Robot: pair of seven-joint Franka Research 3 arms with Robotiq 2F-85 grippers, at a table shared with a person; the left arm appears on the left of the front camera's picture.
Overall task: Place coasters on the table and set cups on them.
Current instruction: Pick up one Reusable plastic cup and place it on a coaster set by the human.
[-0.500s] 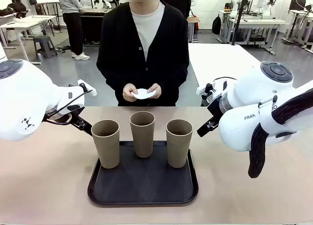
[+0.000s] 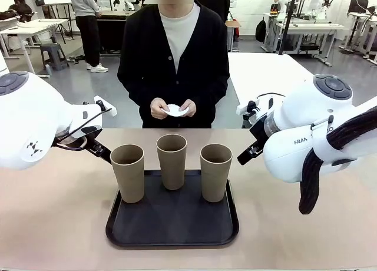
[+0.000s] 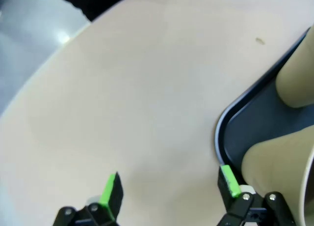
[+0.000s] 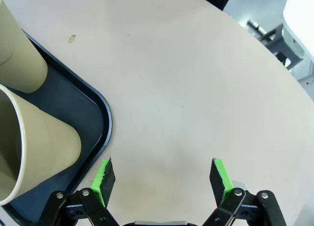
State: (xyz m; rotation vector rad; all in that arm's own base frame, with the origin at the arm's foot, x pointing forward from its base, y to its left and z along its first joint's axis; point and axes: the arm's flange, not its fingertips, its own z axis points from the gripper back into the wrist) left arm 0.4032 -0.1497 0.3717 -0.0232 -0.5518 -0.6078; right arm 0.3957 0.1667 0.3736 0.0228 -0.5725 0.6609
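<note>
three beige tumbler cups (image 2: 171, 159) stand upright on a black tray (image 2: 171, 243) at lower centre of the front view, one set back in the middle and one on each side nearer the camera. the white scalloped coasters (image 2: 175, 111) are not yet on the tan surface (image 2: 53, 224). they are held between the person's hands (image 2: 158, 108), beyond the far edge at upper centre of the frame, and how many there are cannot be told.

the left fingers (image 3: 112, 189) are spread wide and hold nothing. they hover over bare surface, with one green pad just beside the tray's rounded corner and the nearest cup. the right fingers (image 4: 219, 173) are likewise wide apart and empty, just beside the tray's opposite corner.

the step in hand appears to be laying out the coasters. done well, each disc would lie flat on open surface outside the tray, well apart from its neighbours and within an arm's reach, so a cup can be centred on it. the cups are best left alone until the discs lie flat. for the lift, a grip across the tapered wall below the rim, with the cup kept upright, should spare the neighbouring cup.
</note>
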